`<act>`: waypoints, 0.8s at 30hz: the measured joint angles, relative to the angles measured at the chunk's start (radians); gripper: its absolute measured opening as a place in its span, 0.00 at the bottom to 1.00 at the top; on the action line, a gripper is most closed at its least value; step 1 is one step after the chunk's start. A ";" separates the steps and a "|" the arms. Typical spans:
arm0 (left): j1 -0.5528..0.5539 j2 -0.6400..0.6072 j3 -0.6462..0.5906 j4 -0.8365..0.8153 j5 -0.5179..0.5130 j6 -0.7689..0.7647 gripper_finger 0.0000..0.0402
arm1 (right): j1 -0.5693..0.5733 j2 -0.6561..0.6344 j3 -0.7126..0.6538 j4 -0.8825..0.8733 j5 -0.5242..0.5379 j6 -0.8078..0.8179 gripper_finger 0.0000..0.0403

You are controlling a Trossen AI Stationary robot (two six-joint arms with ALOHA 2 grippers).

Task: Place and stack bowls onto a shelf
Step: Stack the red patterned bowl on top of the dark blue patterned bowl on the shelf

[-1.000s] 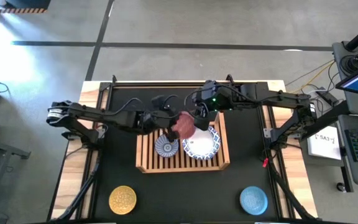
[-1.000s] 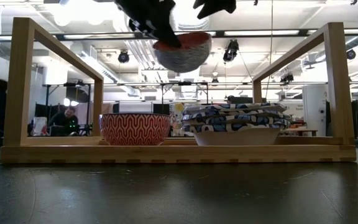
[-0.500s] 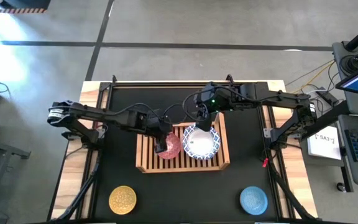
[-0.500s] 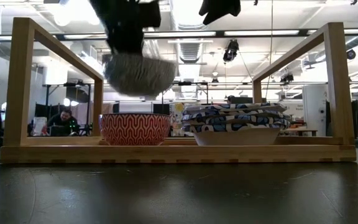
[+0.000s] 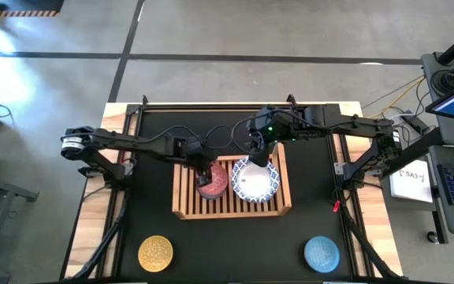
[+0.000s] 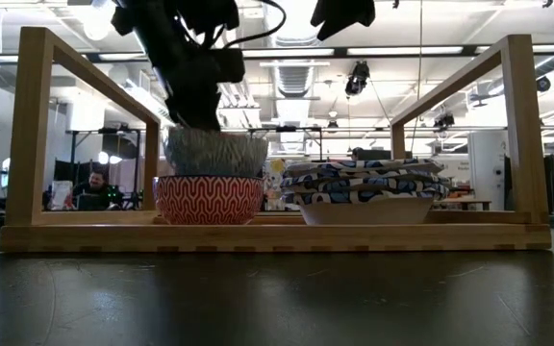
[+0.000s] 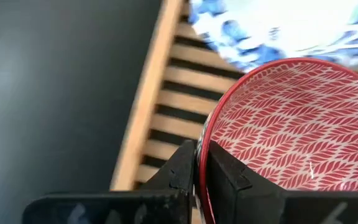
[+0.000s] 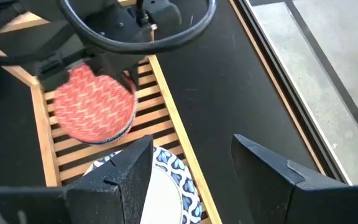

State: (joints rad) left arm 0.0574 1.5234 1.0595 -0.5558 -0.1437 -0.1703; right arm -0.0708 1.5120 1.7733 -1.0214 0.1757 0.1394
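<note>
Left gripper (image 7: 196, 163): clenched on the rim of the red bowl (image 7: 303, 130), 1 finger inside the rim and 1 outside; it hangs over the left half of the shelf (image 5: 183, 192).
Red bowl: red leaf pattern inside, grey outside; in the low view it sits nested in a second red bowl (image 6: 210, 200) that stands on the shelf's slats.
White bowls (image 5: 256, 180): a stack with blue patterned rims on the right half of the shelf, just beside the red bowls; in the low view at least 3 rims show, the exact count cannot be told.
Right gripper (image 8: 188, 162): fingers spread wide, nothing between them; it hangs above the back edge of the white stack.
Yellow bowl (image 5: 155, 252): on the black table (image 5: 235, 244), front left, well apart from the shelf.
Blue bowl (image 5: 321, 252): on the table, front right, well apart from the shelf.
</note>
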 joint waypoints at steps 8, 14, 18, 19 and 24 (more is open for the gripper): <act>0.005 0.000 -0.002 -0.004 0.030 -0.001 0.03 | 0.000 0.000 0.000 -0.003 0.000 0.006 0.51; 0.004 0.000 -0.002 -0.004 0.031 -0.021 0.07 | 0.000 0.000 0.000 -0.011 0.000 0.006 0.51; 0.004 0.002 -0.002 -0.004 0.031 -0.023 0.08 | 0.000 0.000 0.000 -0.022 0.000 0.007 0.51; 0.004 0.004 -0.002 -0.004 0.031 -0.023 0.08 | 0.000 0.000 0.000 -0.022 0.000 0.008 0.51; 0.004 0.031 -0.002 -0.005 0.080 -0.027 0.08 | 0.000 0.000 0.000 -0.022 0.000 0.021 0.51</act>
State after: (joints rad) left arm 0.0616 1.5540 1.0576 -0.5604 -0.0632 -0.1974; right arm -0.0708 1.5120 1.7729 -1.0433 0.1761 0.1600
